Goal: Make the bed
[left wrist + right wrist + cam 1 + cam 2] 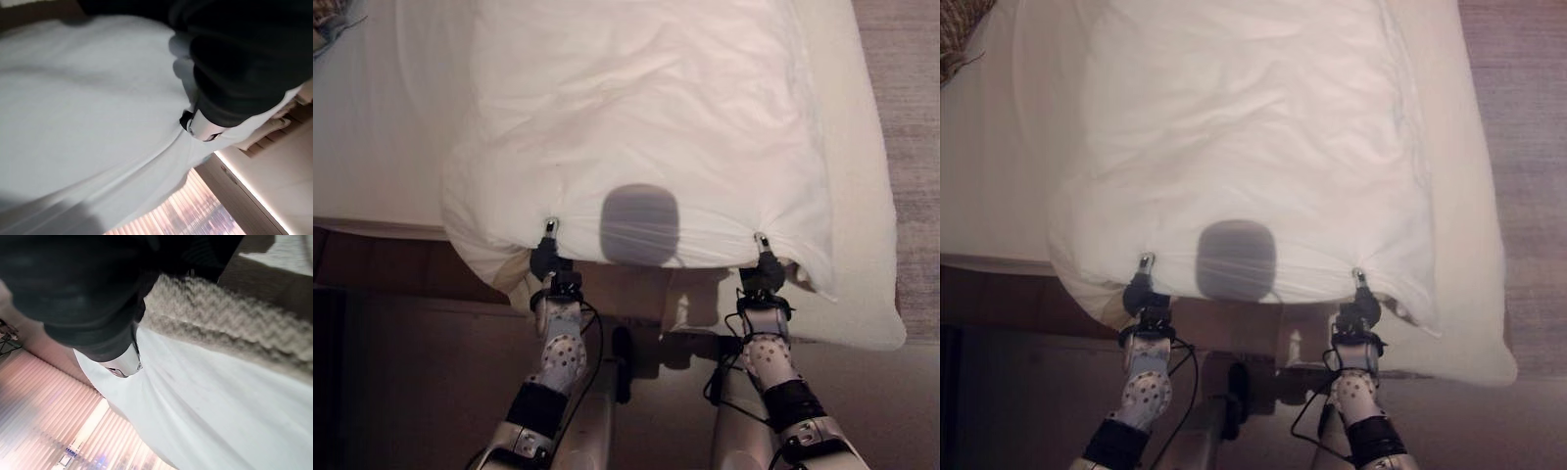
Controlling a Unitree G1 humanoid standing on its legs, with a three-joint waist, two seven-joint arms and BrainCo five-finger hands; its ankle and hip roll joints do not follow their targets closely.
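Duvet (646, 117): white, thick and puffy, lying lengthwise down the middle of the bed (372, 147). Its near edge overhangs the foot of the mattress and is bunched into two gathered points, one at each hand. Creases radiate from both points, and the span between them sags slightly.

Handling judgement: soft, limp and bulky, probably light for its volume. It will not hold a shape, and it will drape and drag over the sheet instead of sliding cleanly. The smooth cover may slip out of a shallow pinch. The best hold appears to be the near edge close to each corner, hands kept well apart so the edge stays taut and the fill spreads evenly.

Left hand (551, 247): at the near edge toward the robot's left corner, fingers closed on a tuck of duvet. The left wrist view shows cloth pulled into a fold against a finger.

Right hand (763, 257): at the near edge toward the right corner, likewise pinching a tuck. The right wrist view is largely blocked by the dark cover, so the depth of this hold cannot be confirmed.

Surroundings: bare white sheet shows on the left side of the bed. A knitted beige blanket (230, 328) shows beside the duvet in the right wrist view. Dark floor (401, 382) lies below the foot.
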